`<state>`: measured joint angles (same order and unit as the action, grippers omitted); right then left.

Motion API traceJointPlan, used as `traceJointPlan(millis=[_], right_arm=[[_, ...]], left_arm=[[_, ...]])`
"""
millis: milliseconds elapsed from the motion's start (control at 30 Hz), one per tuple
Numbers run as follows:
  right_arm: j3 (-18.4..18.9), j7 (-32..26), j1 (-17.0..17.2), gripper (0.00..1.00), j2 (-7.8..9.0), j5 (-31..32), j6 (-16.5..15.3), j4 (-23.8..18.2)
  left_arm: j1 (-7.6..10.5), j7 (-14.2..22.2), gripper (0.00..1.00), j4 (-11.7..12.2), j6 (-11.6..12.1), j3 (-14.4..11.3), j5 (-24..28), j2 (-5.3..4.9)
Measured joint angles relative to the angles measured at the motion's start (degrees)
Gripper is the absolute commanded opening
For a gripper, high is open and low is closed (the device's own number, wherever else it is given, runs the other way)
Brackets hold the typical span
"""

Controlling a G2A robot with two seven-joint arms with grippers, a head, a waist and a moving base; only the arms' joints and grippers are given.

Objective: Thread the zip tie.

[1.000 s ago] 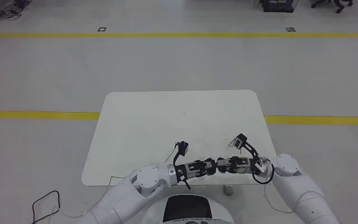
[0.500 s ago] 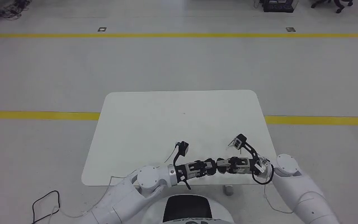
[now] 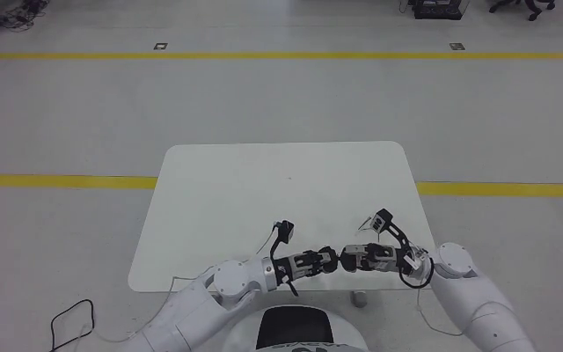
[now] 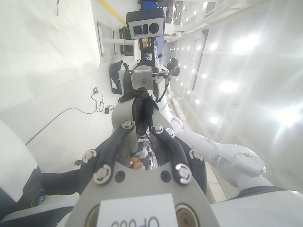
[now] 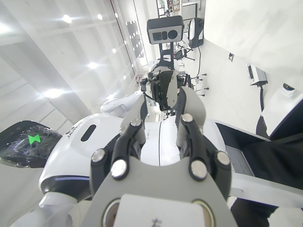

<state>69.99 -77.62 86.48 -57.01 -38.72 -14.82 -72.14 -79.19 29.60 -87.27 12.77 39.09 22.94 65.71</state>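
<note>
Pale floor (image 3: 281, 97) crossed by yellow lines (image 3: 264, 55) — white table (image 3: 220, 194).

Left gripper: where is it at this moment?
In the top view, the left gripper is above the near part of the table, closely facing the right gripper, on its left.

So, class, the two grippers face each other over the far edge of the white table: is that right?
No. The left gripper and the right gripper face each other over the near edge of the white table, the side closest to the robot, not the far edge. The top view shows it.
</note>
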Motion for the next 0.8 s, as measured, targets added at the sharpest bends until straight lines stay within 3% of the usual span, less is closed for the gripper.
traceJointPlan(millis=[233, 600, 800], right_arm=[[0.8, 0.3, 0.6, 1.0, 0.15, -0.7, 0.0, -0.3], [0.8, 0.3, 0.5, 1.0, 0.15, -0.7, 0.0, -0.2], [0.8, 0.3, 0.5, 1.0, 0.15, -0.7, 0.0, -0.2]], left_arm=[[-0.58, 0.2, 0.0, -1.6, 0.1, 0.7, -4.4, -0.73], [-0.41, -0.2, 0.0, -1.9, -0.4, 0.5, -6.0, -0.78], [-1.15, -1.0, 0.0, -4.2, -1.2, 3.8, -9.2, -2.07]])
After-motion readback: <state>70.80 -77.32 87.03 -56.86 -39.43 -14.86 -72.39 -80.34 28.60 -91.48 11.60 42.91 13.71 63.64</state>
